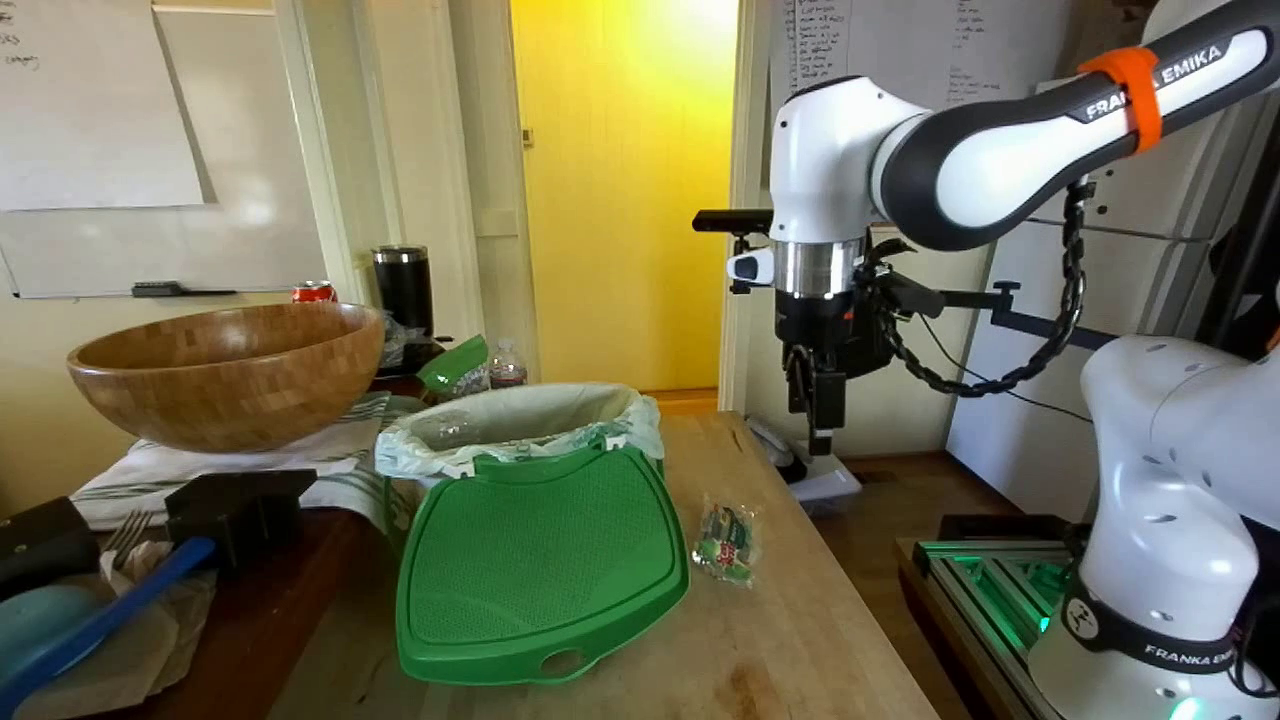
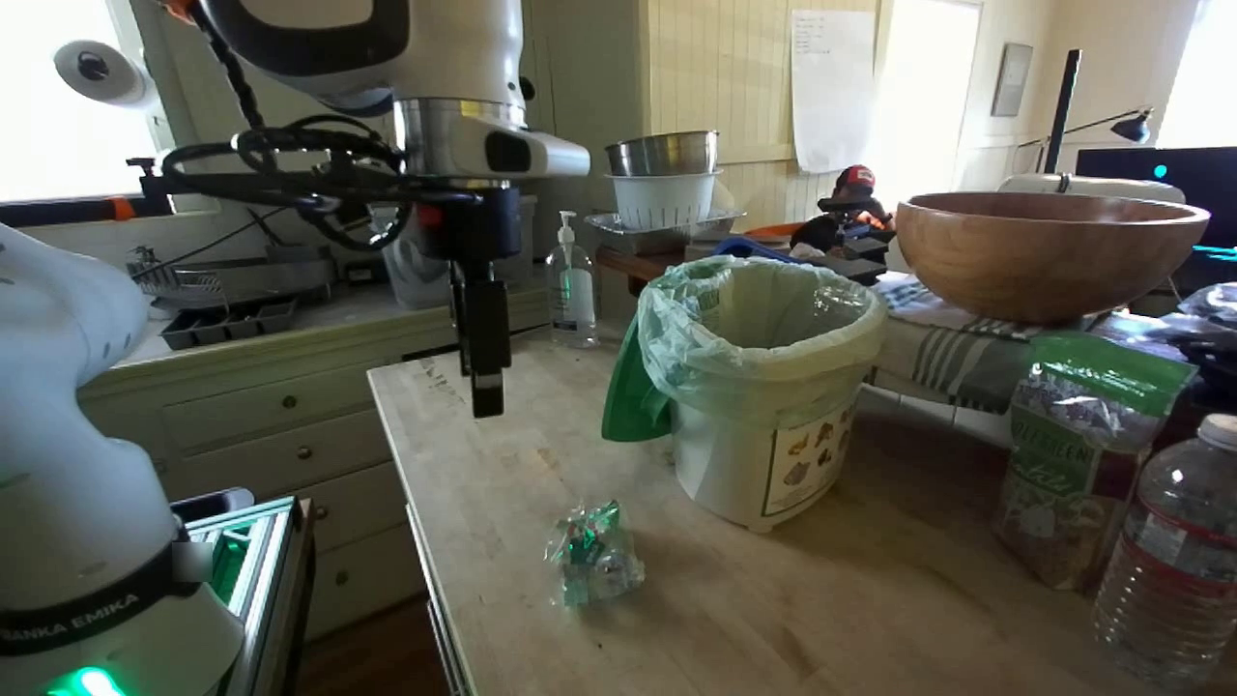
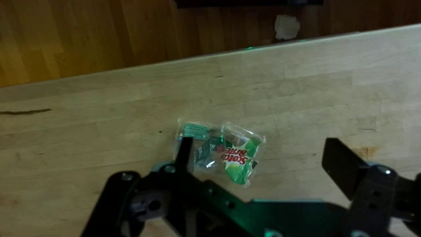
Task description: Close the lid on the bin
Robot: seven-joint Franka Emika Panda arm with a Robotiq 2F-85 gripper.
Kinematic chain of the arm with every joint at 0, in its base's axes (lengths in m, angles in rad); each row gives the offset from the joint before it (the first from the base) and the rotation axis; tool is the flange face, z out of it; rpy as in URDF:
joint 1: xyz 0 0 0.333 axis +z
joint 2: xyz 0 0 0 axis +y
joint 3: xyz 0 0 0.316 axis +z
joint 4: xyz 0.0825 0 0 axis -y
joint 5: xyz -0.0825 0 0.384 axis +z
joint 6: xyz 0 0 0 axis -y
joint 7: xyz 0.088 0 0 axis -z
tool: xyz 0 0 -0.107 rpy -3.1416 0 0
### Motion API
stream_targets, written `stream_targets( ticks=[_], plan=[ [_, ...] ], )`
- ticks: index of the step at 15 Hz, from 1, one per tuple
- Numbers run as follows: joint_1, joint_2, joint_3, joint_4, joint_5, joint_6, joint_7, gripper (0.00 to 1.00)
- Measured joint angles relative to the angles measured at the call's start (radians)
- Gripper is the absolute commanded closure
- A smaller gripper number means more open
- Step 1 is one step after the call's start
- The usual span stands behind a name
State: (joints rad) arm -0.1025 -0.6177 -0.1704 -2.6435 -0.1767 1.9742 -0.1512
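The white bin [image 2: 720,464] stands upright on the wooden table, with a crinkled liner over its rim [image 1: 425,450]. Its mouth is uncovered. The green lid [image 1: 545,560] hangs open from one side of the rim, slanting outward and down; it also shows in an exterior view [image 2: 635,396] partly behind the bin. My gripper points down above the table, beside the bin and apart from the lid, in both exterior views [image 1: 822,440] [image 2: 487,401]. In the wrist view the gripper [image 3: 258,141] is open, with nothing between its fingers. The bin and lid are out of the wrist view.
A crumpled plastic wrapper [image 1: 726,543] [image 2: 594,556] [image 3: 238,161] lies on the table near the bin. A large wooden bowl [image 1: 230,375] stands beyond it. A pump bottle [image 2: 572,295], a snack bag [image 2: 1073,483] and a water bottle [image 2: 1174,561] stand around. The table edge [image 3: 164,64] runs near the arm.
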Motion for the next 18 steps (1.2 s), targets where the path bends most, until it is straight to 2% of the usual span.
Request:
stream_targets(
  ticks=[3, 13, 18],
  plan=[
    [-0.001, 0.036, 0.028, -0.003, -0.020, 0.000, 0.000, 0.00],
    [-0.002, 0.040, 0.024, 0.000, -0.020, 0.004, -0.010, 0.00],
    [0.002, 0.046, -0.012, -0.023, -0.019, 0.131, -0.120, 0.00]
  ],
)
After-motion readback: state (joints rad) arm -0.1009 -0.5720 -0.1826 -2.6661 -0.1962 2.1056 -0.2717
